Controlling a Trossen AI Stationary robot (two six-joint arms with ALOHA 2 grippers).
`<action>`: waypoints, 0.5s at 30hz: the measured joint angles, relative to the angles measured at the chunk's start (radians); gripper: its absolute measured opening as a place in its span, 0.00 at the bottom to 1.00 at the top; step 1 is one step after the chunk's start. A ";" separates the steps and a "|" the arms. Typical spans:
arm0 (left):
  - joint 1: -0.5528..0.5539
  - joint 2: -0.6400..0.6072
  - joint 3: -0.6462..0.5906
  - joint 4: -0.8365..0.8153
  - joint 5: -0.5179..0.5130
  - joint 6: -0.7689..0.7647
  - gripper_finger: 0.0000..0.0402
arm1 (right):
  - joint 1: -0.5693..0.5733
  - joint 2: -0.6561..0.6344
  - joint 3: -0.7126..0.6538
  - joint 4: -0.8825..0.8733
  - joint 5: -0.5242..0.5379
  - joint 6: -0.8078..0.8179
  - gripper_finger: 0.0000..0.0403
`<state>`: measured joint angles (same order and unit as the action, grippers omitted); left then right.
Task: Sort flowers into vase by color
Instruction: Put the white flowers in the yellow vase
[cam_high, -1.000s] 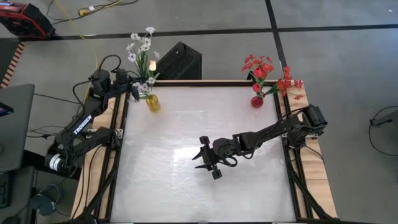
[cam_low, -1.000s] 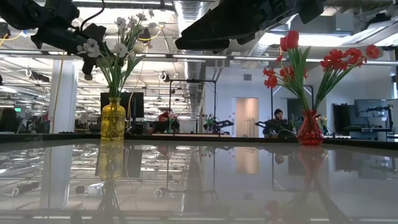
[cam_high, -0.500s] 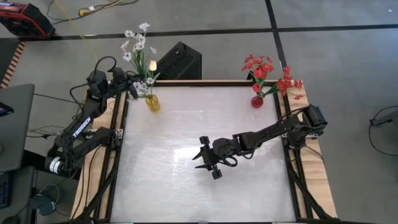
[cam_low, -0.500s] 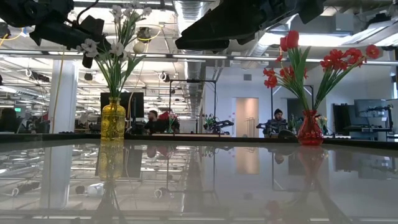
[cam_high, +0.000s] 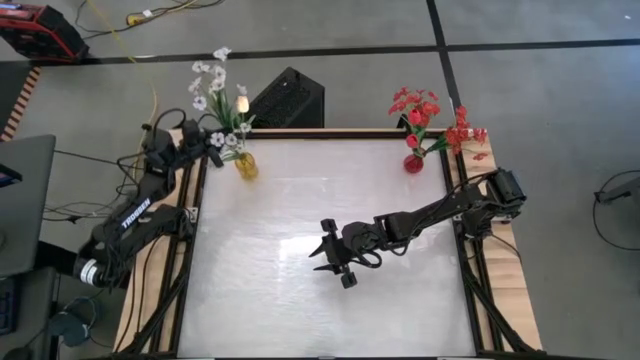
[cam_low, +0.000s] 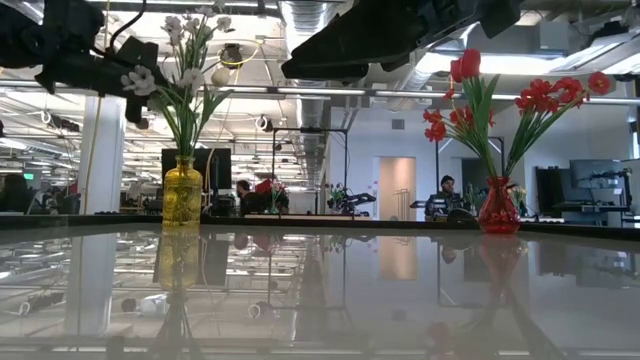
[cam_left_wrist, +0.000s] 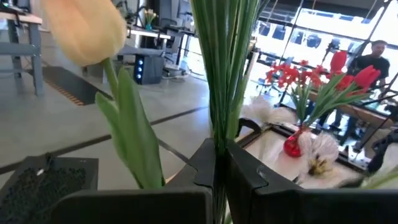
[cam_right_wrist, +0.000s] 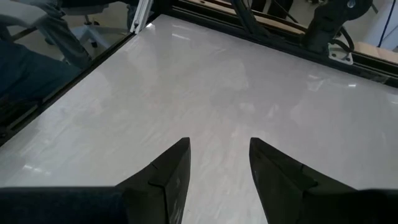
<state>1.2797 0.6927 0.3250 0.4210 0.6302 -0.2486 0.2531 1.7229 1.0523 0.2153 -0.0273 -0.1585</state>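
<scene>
A yellow vase (cam_high: 245, 167) (cam_low: 182, 192) stands at the table's far left with a white blossom spray (cam_high: 208, 78) (cam_low: 190, 25) and a cream tulip bud (cam_high: 243, 103) (cam_left_wrist: 84, 28) in it. My left gripper (cam_high: 208, 143) (cam_low: 135, 80) (cam_left_wrist: 219, 168) is beside them, above the vase, shut on green stalks. A red vase (cam_high: 413, 163) (cam_low: 498, 210) at the far right holds the red blossoms and tulips (cam_high: 430, 115) (cam_low: 500, 95) by their stalks. My right gripper (cam_high: 322, 252) (cam_right_wrist: 219, 162) hangs open over the table's middle, touching nothing. My left gripper pinches a bundle of thin green stalks (cam_left_wrist: 221, 134) between its two fingers, which lie across them and come about level from the table's left side. The stalks stand nearly upright, leaning left, blossoms above the fingers. Their lower ends run down into the yellow vase's neck (cam_low: 182, 160).
A black box (cam_high: 288, 100) sits just beyond the table's far edge, between the vases. The white tabletop (cam_high: 300, 310) is framed by a black rail and wooden side boards (cam_high: 500, 290). People show in the room behind the table (cam_low: 445, 195).
My left gripper has moved a little toward the table's left edge with the stalks. The white blossom spray has tipped leftward, its top swinging left while its lower end stays in the yellow vase. The right arm has kept still.
</scene>
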 joint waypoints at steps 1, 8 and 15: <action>0.000 -0.004 -0.005 -0.002 -0.006 0.006 0.00 | 0.000 0.000 0.000 0.000 0.000 0.000 0.47; 0.000 -0.030 -0.027 -0.002 -0.006 0.056 0.00 | 0.000 0.000 0.000 0.001 0.000 0.000 0.47; -0.001 -0.031 -0.034 -0.058 -0.002 0.076 0.00 | 0.000 0.000 0.000 0.001 0.000 0.000 0.47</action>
<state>1.2789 0.6613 0.2913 0.3626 0.6284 -0.1723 0.2531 1.7229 1.0523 0.2165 -0.0273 -0.1582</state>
